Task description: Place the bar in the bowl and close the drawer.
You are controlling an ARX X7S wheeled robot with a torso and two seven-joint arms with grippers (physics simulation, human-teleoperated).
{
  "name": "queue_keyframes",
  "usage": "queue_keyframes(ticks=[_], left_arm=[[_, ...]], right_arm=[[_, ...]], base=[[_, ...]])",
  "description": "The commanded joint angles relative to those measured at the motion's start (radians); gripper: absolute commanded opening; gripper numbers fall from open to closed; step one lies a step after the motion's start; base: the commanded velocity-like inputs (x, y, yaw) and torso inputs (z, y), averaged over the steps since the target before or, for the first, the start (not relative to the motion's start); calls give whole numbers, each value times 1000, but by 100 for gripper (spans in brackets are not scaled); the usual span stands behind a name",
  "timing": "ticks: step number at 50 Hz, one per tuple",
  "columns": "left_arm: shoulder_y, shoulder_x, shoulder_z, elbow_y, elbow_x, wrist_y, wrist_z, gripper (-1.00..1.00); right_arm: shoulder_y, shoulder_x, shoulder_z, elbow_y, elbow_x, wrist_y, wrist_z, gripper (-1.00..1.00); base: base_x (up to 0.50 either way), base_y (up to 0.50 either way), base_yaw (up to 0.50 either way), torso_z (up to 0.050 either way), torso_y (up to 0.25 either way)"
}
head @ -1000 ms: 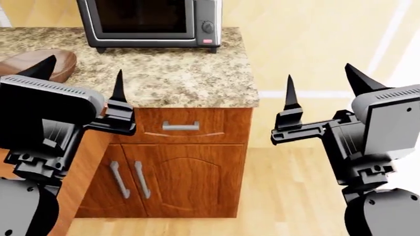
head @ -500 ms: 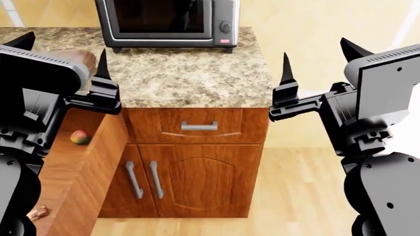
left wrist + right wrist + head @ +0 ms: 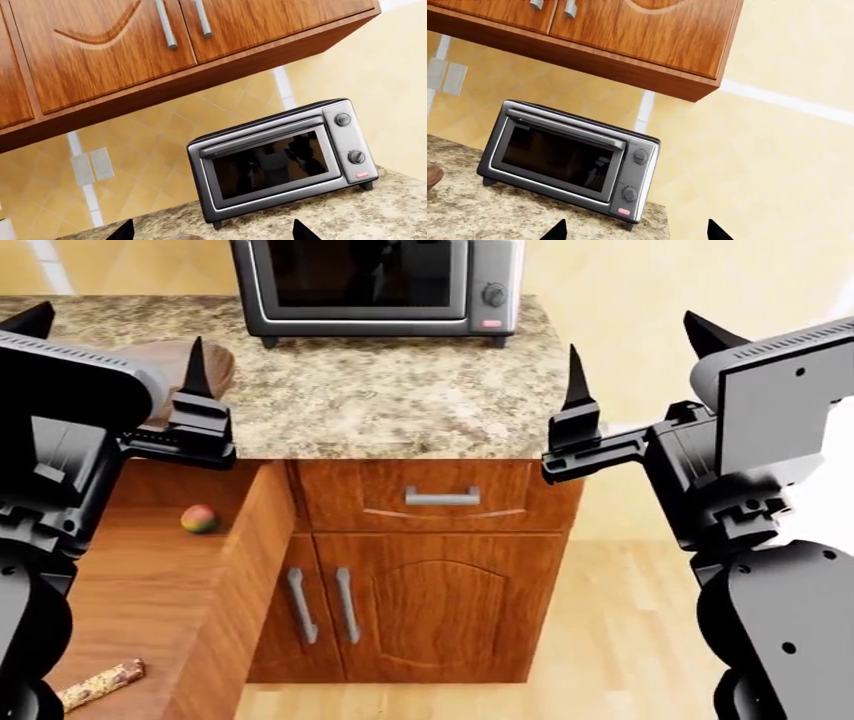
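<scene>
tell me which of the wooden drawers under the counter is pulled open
The wide reddish-brown wooden drawer on the left, under the bowl's end of the counter, is open, with a granola bar and small fruit inside. The narrower drawer with the silver handle is shut.

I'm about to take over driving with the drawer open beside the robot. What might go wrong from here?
1. The bar lies at the view's lower edge, low in the drawer, partly behind the left arm; reaching it blind may be clumsy.
2. A small fruit also sits in the drawer and could be grabbed by mistake.
3. The bowl is mostly hidden behind the open left claw, so a drop may miss it.
</scene>
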Motion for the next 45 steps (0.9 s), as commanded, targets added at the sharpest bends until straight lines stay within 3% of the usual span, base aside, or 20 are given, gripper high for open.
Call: queue_keyframes(ticks=[1,45], left_arm=[[3,-6,-4,6,-3,-2,-1,100],[45,-17,-24,28,-9,21,-14,100]], right_arm=[[8,7,-7,-5,4,9,2,100],[-10,6,-9,-19,25,9,17,100]], base=[[0,195,0,50,20],[0,334,0,50,14]])
